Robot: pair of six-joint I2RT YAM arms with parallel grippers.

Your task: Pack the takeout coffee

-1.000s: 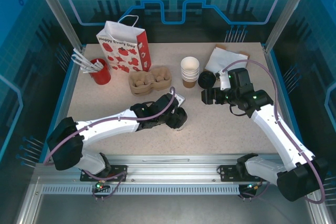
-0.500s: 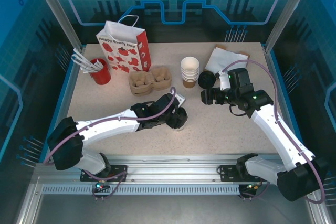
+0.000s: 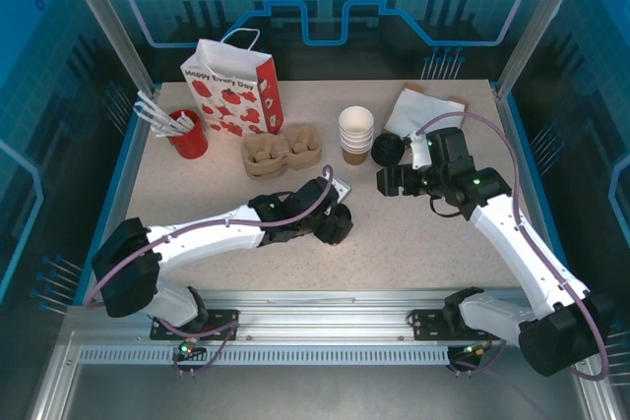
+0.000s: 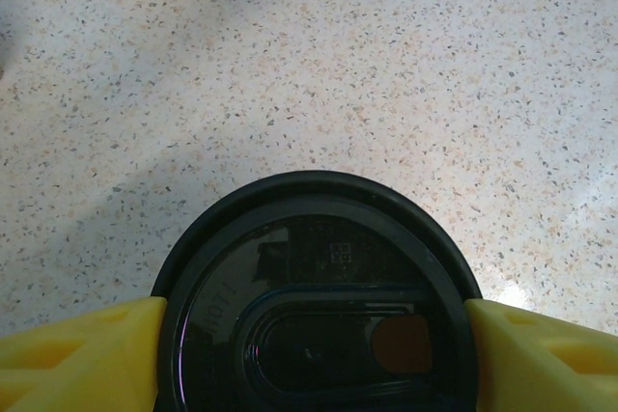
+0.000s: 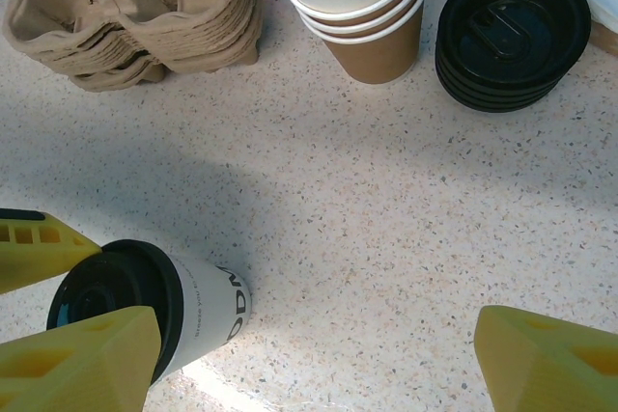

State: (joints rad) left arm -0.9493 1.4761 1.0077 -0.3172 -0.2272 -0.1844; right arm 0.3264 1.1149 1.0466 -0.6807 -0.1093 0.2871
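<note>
Speckled beige table (image 3: 413, 243), blue edging. Back left: white-and-red gift bag (image 3: 234, 86) upright, strawberry print. Left of it, red cup (image 3: 189, 135) holding white sticks, possibly straws or stirrers; too small to tell. Just right of the bag's base: stack of brown pulp cup carriers (image 5: 135, 7). Right of the carriers: stack of lidless paper cups (image 5: 372, 7), then a stack of black lids (image 5: 512, 36) just beside it. White paper item (image 3: 423, 110) behind the lids. Takeout coffee (image 5: 154, 311), black lid on, near the middle front, well apart from the stacks; seems to stand on the surface.
</note>
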